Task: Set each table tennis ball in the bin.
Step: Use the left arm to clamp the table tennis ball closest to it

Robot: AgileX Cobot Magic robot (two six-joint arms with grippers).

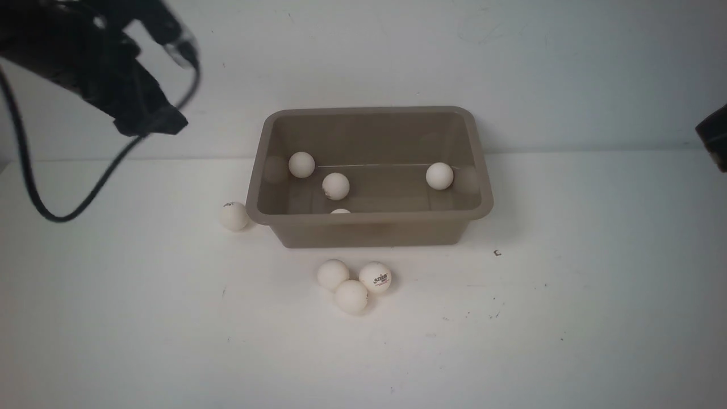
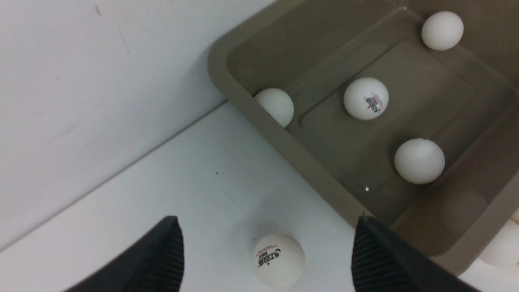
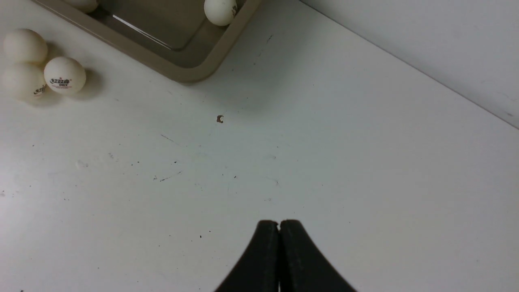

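Four matte white table tennis balls (image 1: 335, 186) are lying inside the taupe plastic bin (image 1: 369, 234), midway along the back edge of the desk (image 1: 568, 318).
Three balls (image 1: 351, 296) are clustering before its front wall, with a lone ball (image 1: 234, 216) beside its left front corner; left gripper (image 2: 267, 224) is gaping, ridged jaws high above that ball; right gripper (image 3: 279, 224) is clenching nothing.

bright, soft light fills every view. the small round white balls (image 1: 351, 296) cast faint grey shadows on the flat white table (image 1: 113, 318). the black left gripper (image 1: 150, 122) looks dark and smeared in the front view. ahead of the jaws of the black right gripper (image 3: 279, 227), tiny specks show sharp.
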